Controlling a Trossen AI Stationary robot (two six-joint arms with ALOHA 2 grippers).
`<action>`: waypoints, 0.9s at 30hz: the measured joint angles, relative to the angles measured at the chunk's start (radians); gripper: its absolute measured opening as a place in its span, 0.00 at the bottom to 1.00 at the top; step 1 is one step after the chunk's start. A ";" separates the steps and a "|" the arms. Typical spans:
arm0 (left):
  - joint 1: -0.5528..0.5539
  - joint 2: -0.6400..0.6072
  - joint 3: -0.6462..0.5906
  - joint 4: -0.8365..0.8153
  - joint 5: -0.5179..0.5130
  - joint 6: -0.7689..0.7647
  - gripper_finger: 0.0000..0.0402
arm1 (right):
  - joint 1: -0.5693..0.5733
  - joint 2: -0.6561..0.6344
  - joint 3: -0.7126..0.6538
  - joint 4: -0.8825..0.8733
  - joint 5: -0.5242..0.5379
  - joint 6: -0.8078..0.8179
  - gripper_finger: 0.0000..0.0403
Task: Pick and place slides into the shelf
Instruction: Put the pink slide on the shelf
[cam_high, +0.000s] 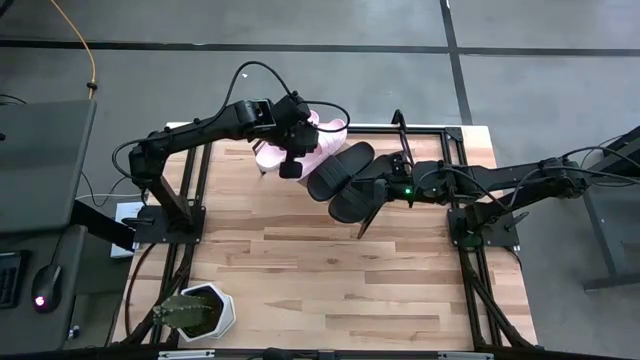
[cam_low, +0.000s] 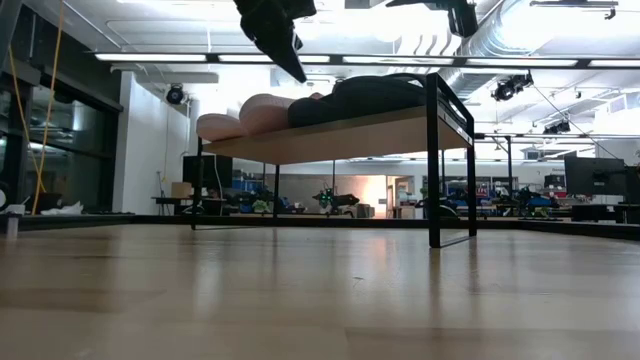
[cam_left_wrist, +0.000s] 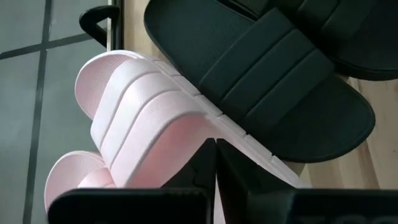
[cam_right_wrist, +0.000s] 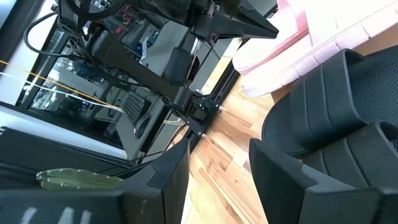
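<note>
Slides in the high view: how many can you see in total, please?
4. Two pink slides lie at the shelf's left end under the left tool; two black slides lie beside them, toward the right arm.

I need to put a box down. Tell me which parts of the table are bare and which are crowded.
Bare: the wide stretch of tabletop in front of the shelf, between the two arm bases, bordered at the near left corner by the potted cactus.

Crowded: the shelf end, where pink slides and black slides overlap, with the left gripper and right gripper over them.
</note>
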 joint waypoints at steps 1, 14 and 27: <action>0.000 0.000 0.000 0.001 0.000 -0.001 0.00 | 0.000 0.000 0.000 0.000 -0.003 0.000 0.39; 0.000 0.061 -0.002 0.029 0.032 -0.039 0.00 | 0.000 0.000 0.000 0.000 -0.011 0.008 0.39; 0.000 0.113 0.002 0.036 0.037 -0.039 0.00 | 0.022 0.000 0.000 -0.001 -0.002 0.008 0.39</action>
